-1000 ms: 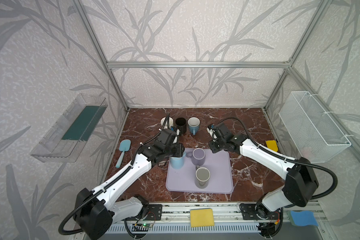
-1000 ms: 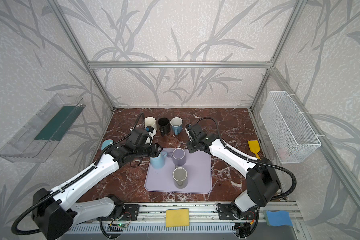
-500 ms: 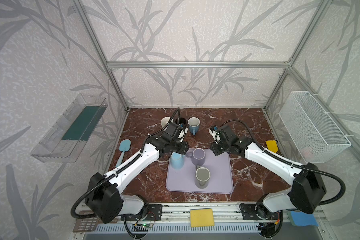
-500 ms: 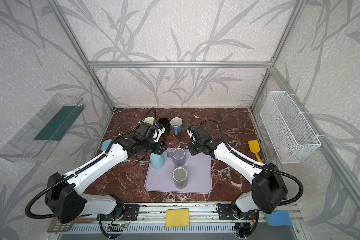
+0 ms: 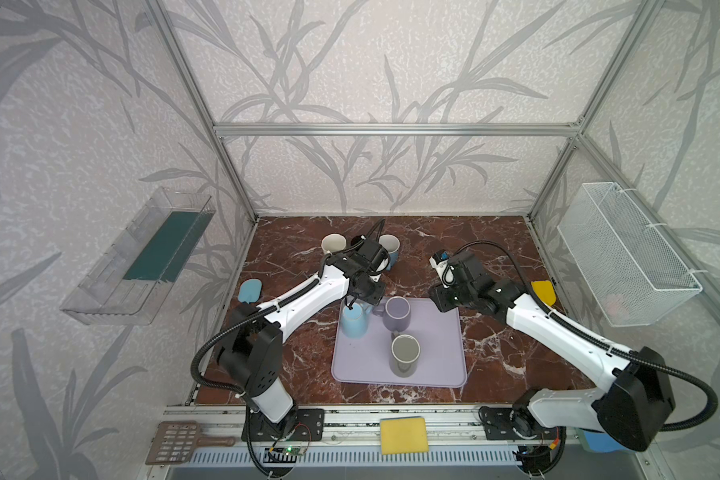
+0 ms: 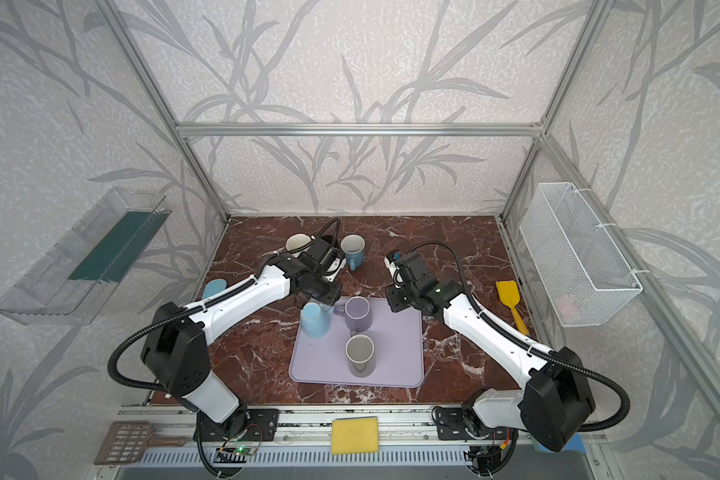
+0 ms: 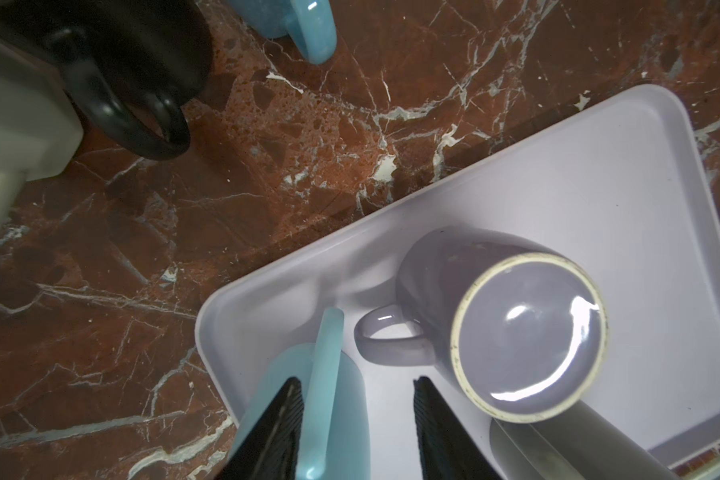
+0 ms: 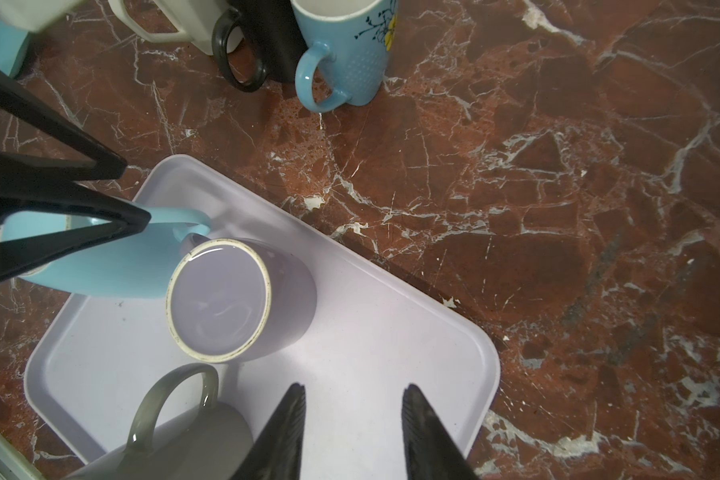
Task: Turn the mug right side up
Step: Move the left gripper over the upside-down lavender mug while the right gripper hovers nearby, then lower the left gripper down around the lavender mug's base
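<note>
At the tray's far-left corner stands the light-blue mug, apparently base-up — glazed, likely slippery, breakable. Left claw spread astride its handle, the surest hold; right claw spread, empty.

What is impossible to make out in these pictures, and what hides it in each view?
- Black mug: in both top views, mostly hidden behind the left arm's wrist.
- Grey mug: left wrist view, cut off by the picture's edge and behind the purple mug.
- Right hand: fingertips under its own body in both top views.
- Pinkish thing in the wire basket: blurred behind mesh, both top views.
</note>
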{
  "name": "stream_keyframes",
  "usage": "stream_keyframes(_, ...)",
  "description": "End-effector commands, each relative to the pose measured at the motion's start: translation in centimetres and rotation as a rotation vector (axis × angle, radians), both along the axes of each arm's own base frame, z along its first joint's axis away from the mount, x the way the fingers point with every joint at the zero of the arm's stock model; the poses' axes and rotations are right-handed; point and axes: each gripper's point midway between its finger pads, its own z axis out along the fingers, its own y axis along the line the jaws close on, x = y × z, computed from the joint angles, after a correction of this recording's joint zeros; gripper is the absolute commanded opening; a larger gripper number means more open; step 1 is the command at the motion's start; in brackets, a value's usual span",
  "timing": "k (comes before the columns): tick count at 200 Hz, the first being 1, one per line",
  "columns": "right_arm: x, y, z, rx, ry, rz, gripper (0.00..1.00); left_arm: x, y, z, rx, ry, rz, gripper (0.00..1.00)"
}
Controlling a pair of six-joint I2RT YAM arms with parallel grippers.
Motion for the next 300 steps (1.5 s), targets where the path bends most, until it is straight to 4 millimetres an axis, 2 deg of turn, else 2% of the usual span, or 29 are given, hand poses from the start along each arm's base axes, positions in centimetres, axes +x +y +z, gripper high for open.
stream_keyframes(1, -0.3, -0.9, 0.6, 0.009, -0.019, -0.024, 0.41, 0.2, 0.5, -0.3, 0.073, 0.009, -0.017, 0.46)
stream_keyframes(45, -0.5, -1.4, 0.9, 0.016, -0.027, -0.037, 0.42, 0.2, -0.4, -1.7, 0.09, 0.043, -0.044, 0.46)
stream_keyframes(93, -0.6, -1.7, 1.0, 0.017, -0.03, -0.041, 0.42, -0.9, -1.7, -2.5, 0.1, 0.066, -0.086, 0.44)
stream_keyframes(184, -0.9, -1.9, 1.2, 0.026, -0.034, -0.05, 0.42, -4.3, -3.4, -2.8, 0.095, 0.085, -0.135, 0.43)
stream_keyframes(254, -1.3, -2.1, 1.7, 0.043, -0.045, -0.056, 0.43, -5.1, -3.3, -1.3, 0.054, 0.046, -0.17, 0.43)
stream_keyframes(300, -1.4, -2.3, 2.0, 0.046, -0.046, -0.059, 0.43, -6.1, -4.0, -2.2, 0.034, 0.076, -0.265, 0.44)
